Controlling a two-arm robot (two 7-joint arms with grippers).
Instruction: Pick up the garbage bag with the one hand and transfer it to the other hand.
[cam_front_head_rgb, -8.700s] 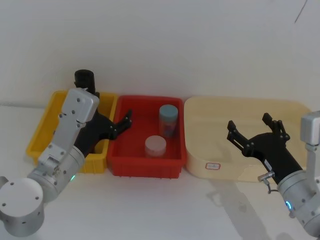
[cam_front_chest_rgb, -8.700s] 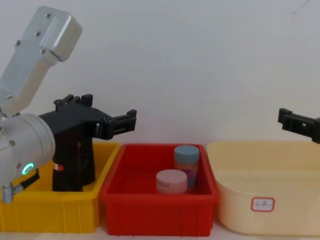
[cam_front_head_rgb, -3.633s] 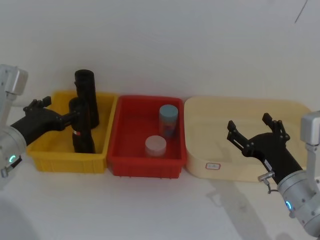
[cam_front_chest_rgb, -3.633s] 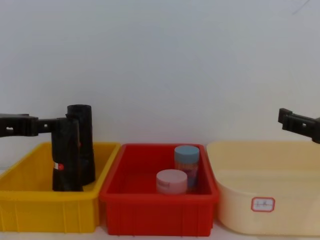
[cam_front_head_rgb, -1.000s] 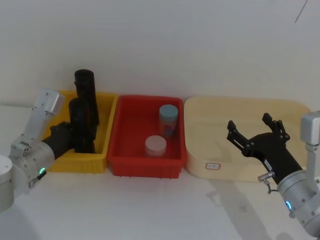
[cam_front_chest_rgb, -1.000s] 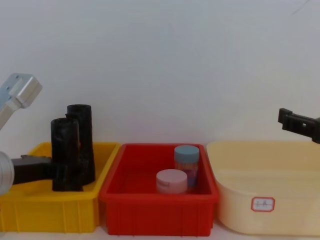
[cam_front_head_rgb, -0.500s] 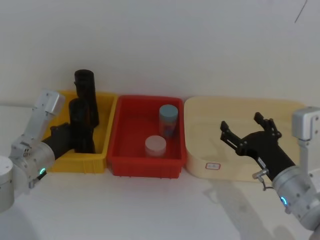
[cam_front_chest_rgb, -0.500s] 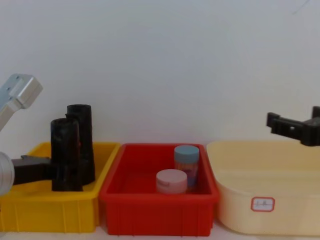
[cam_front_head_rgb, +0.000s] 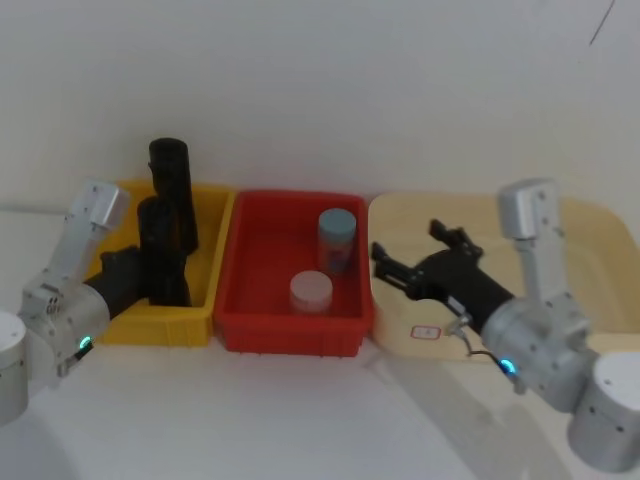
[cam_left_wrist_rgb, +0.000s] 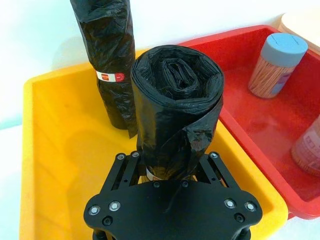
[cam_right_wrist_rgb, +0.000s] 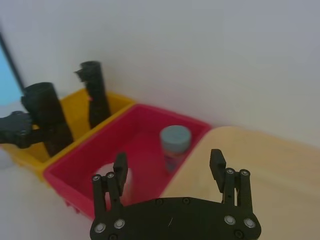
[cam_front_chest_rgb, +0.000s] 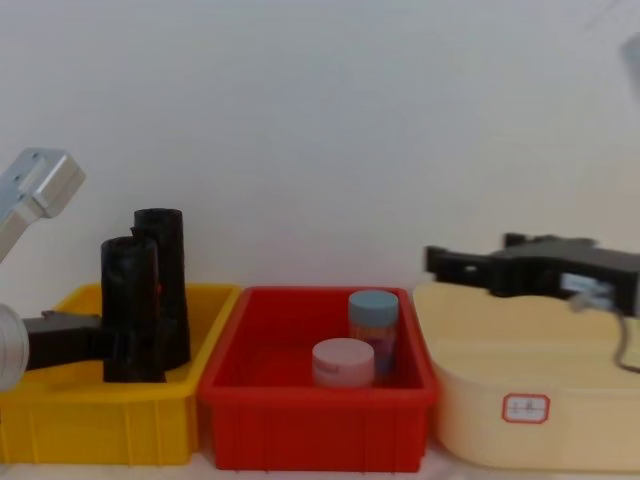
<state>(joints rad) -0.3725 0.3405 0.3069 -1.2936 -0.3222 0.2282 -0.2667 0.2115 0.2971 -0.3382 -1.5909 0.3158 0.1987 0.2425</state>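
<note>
The garbage bag (cam_front_head_rgb: 162, 250) is a black crinkly roll standing upright in the yellow bin (cam_front_head_rgb: 215, 262). My left gripper (cam_front_head_rgb: 150, 270), on the green-lit arm, is shut on its lower part; the left wrist view shows the roll (cam_left_wrist_rgb: 175, 100) clamped between both fingers. From the side, the roll (cam_front_chest_rgb: 132, 300) rests at the bin's front with the gripper (cam_front_chest_rgb: 105, 340) coming from the left. My right gripper (cam_front_head_rgb: 408, 242), on the blue-lit arm, hangs open and holds nothing above the cream tub's left rim, a bin's width from the bag. Its open fingers (cam_right_wrist_rgb: 120, 162) point toward the bins.
A second black roll (cam_front_head_rgb: 170, 175) with a red-and-white label (cam_left_wrist_rgb: 111, 76) stands right behind the held one. The red bin (cam_front_head_rgb: 290, 335) in the middle holds a blue-lidded jar (cam_front_head_rgb: 337, 238) and a short pale-lidded jar (cam_front_head_rgb: 311, 292). The cream tub (cam_front_head_rgb: 590, 220) lies at the right.
The right arm has swung left, from over the tub's right side to its left rim by the red bin, gripper still open. The left gripper and the bag have stayed put.
</note>
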